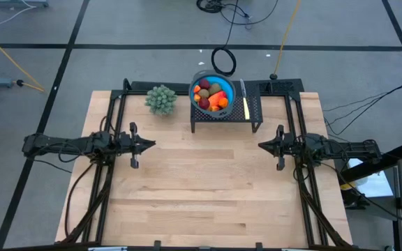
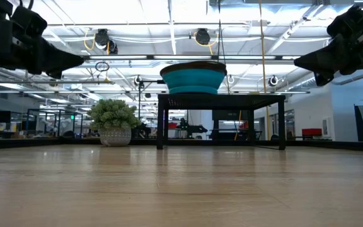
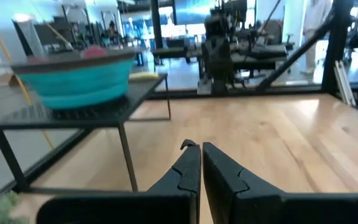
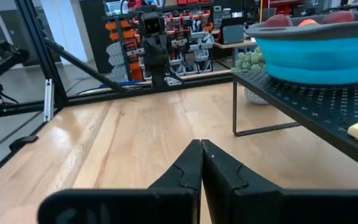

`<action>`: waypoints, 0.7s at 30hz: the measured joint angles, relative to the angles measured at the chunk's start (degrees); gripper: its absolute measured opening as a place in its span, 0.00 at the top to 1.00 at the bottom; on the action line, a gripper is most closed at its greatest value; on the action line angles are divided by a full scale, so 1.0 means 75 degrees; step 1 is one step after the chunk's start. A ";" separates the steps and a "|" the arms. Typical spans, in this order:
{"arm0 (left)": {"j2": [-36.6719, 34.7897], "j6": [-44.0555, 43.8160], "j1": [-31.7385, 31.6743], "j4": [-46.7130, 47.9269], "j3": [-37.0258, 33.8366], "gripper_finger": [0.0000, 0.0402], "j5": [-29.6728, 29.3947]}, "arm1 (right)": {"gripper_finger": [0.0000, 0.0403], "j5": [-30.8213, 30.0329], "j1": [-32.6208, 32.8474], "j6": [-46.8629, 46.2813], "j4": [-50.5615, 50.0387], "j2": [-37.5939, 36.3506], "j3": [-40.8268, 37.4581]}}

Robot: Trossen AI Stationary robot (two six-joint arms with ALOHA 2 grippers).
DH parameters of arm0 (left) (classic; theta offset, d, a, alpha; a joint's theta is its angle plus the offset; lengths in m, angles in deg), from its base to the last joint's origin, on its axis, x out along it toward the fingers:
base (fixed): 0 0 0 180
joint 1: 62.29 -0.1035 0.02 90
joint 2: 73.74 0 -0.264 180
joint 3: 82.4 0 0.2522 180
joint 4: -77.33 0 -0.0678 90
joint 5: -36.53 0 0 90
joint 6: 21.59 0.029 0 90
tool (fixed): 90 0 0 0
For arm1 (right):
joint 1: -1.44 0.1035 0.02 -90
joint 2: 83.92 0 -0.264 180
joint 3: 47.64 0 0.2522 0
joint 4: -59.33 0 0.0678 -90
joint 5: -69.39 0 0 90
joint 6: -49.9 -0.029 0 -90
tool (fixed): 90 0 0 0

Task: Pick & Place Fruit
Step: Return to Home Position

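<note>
The fruit [image 1: 211, 95], red, orange and brownish-green pieces, lies heaped in a blue bowl [image 1: 196, 81] that stands on a small black stand [image 1: 223, 115] at the table's far middle; the red tops show over the bowl's rim [image 4: 278, 20]. My left gripper [image 1: 152, 144] hangs shut over the table's left side, pointing level toward the right. My right gripper [image 1: 260, 145] hangs shut over the right side, pointing level toward the left. Both are well clear of the bowl and hold nothing. In the wrist views the left fingers [image 3: 199, 149] and the right fingers [image 4: 199, 145] lie together.
A pale green bushy plant [image 1: 161, 99] stands left of the stand. A thin knife with a pale yellow handle [image 1: 246, 106] lies on the stand right of the bowl. Bare wood [image 1: 201, 181] stretches between the two grippers and toward the near edge.
</note>
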 joint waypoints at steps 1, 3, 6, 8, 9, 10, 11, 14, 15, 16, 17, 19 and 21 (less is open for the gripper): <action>0.0002 -0.0030 0.0002 0.0102 0.0000 0.95 0.0001 | 1.00 0.0001 -0.0003 0.0068 0.0018 0.0000 -0.0005; 0.0001 -0.0200 0.0002 0.0290 0.0000 0.95 0.0005 | 1.00 -0.0006 -0.0003 0.0090 0.0085 0.0000 -0.0005; 0.0008 -0.0377 0.0002 0.0426 0.0000 0.95 0.0018 | 1.00 -0.0009 -0.0002 0.0072 0.0371 0.0003 -0.0013; 0.0011 -0.0383 0.0002 0.0426 0.0000 0.95 0.0023 | 1.00 -0.0009 -0.0002 0.0070 0.0607 0.0003 -0.0018; 0.0011 -0.0383 0.0002 0.0426 0.0000 0.95 0.0023 | 1.00 -0.0009 -0.0002 0.0070 0.0737 0.0003 -0.0026; 0.0011 -0.0383 0.0002 0.0426 0.0000 0.95 0.0023 | 1.00 -0.0009 -0.0003 0.0069 0.0856 0.0003 -0.0036; 0.0011 -0.0385 0.0002 0.0426 0.0000 0.95 0.0023 | 1.00 -0.0010 -0.0002 0.0069 0.0966 0.0003 -0.0044; 0.0011 -0.0387 0.0002 0.0426 0.0000 0.95 0.0023 | 0.99 -0.0015 -0.0003 0.0065 0.1248 0.0006 -0.0066; 0.0014 -0.0387 0.0002 0.0426 0.0000 0.95 0.0023 | 0.99 -0.0015 -0.0003 0.0064 0.1314 0.0006 -0.0066; 0.0014 -0.0389 0.0002 0.0426 0.0000 0.95 0.0023 | 0.99 -0.0017 0.0000 0.0064 0.1333 0.0003 -0.0066; 0.0014 -0.0389 0.0002 0.0426 0.0000 0.95 0.0023 | 0.99 -0.0015 -0.0003 0.0064 0.1325 0.0003 -0.0066; 0.0014 -0.0381 0.0002 0.0426 0.0000 0.95 0.0023 | 1.00 -0.0015 -0.0003 0.0064 0.1320 0.0006 -0.0066; 0.0014 -0.0331 0.0002 0.0426 0.0000 0.95 0.0023 | 1.00 -0.0015 -0.0003 0.0064 0.1341 0.0006 -0.0056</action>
